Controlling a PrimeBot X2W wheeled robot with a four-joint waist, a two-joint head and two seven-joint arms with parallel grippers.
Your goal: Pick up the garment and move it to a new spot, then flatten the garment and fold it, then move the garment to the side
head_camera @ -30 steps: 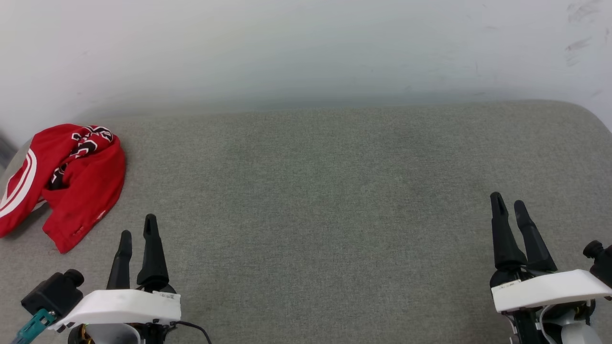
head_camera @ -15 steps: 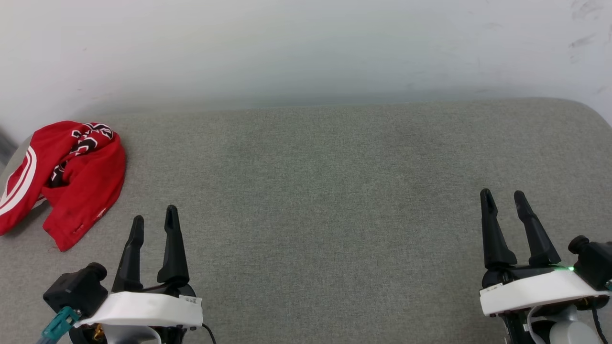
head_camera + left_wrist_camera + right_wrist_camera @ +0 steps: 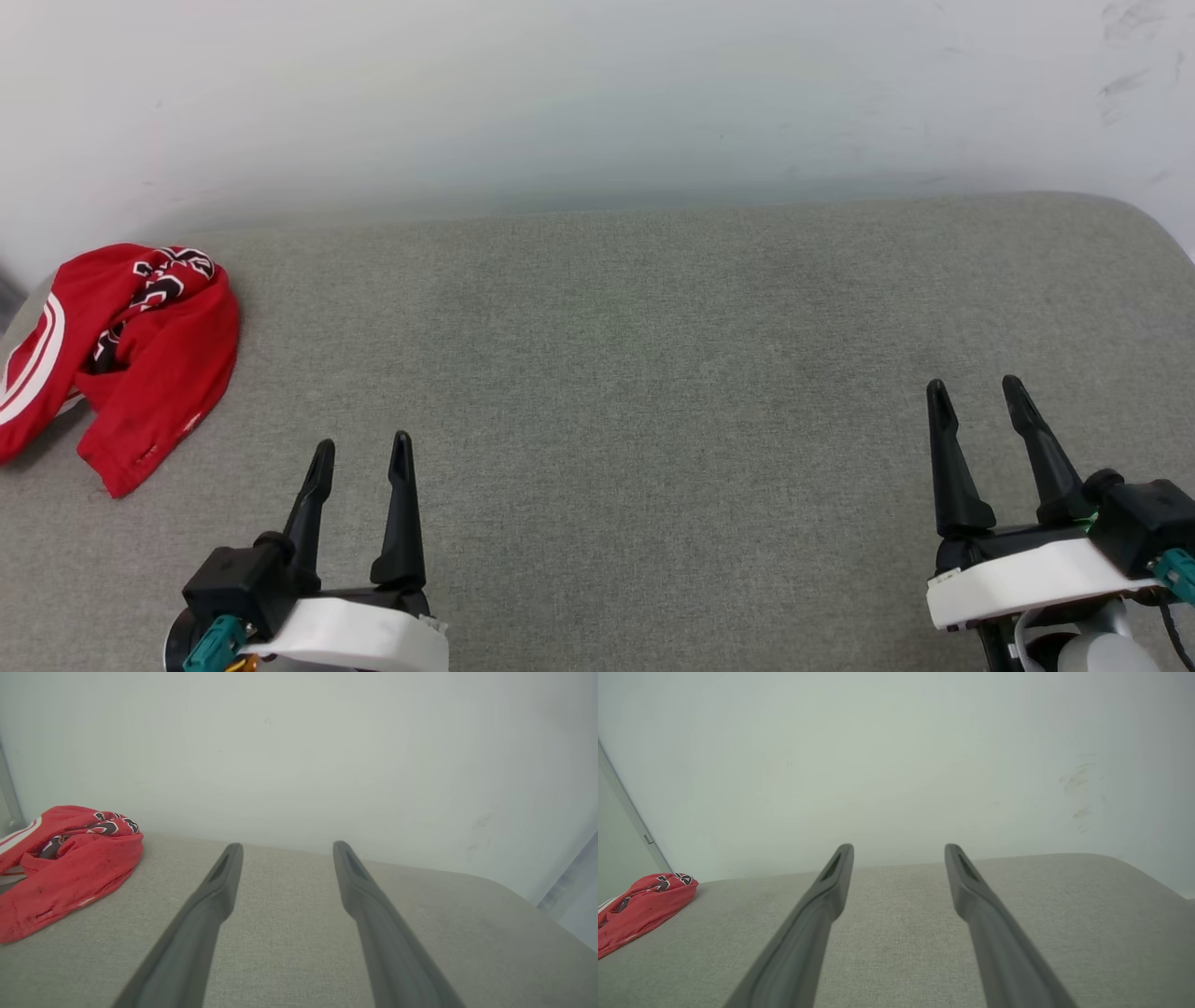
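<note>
While the crumpled red jersey (image 3: 149, 373) lies untouched on the grey cushion (image 3: 616, 355), up and left of the left gripper (image 3: 362, 441), that gripper has slid rightward away from it — both it and the right gripper (image 3: 973, 383) gape wide, empty — so pickup hasn't begun.

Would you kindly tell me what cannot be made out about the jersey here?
- Lettering on the jersey: head view, crumpled folds hide most of it.
- Jersey's left side: head and left wrist views, cut off by the left edge.
- Same lettering: right wrist view, too small to read.
</note>
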